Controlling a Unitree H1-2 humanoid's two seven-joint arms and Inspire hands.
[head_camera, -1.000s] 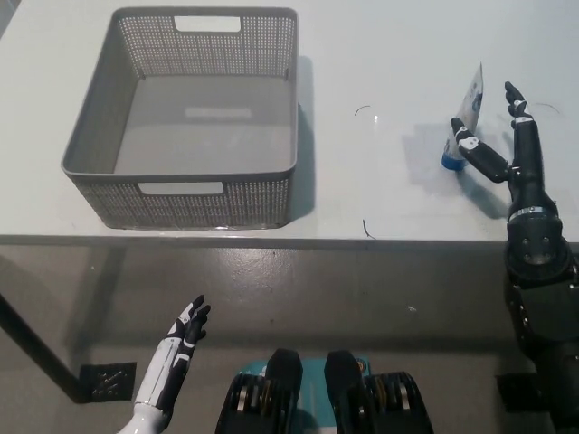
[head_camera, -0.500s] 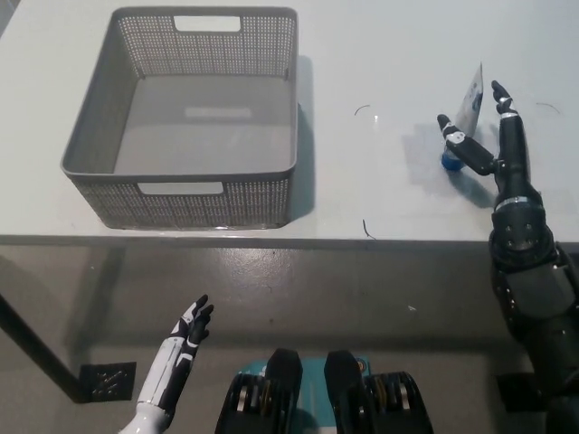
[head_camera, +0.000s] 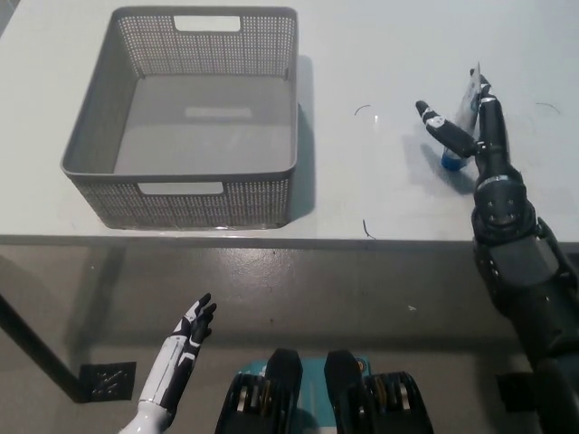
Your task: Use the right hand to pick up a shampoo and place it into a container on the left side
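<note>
A white shampoo tube [head_camera: 468, 101] with a blue cap stands cap-down on the white table [head_camera: 380, 190] at the right. My black right hand [head_camera: 470, 127] is open and reaches over the table, its fingers spread on either side of the tube and partly covering it; whether they touch it I cannot tell. A grey mesh basket [head_camera: 127, 203] sits empty on the left of the table. My white left hand [head_camera: 185, 339] rests open below the table's front edge at the lower left.
The table's front edge [head_camera: 271, 240] runs across the picture's middle, with grey floor below it. Thin dark strands lie on the table between basket and tube.
My right hand has moved left and forward, from beside the tube to around it. The tube's lean has barely changed. The left hand has barely shifted.
</note>
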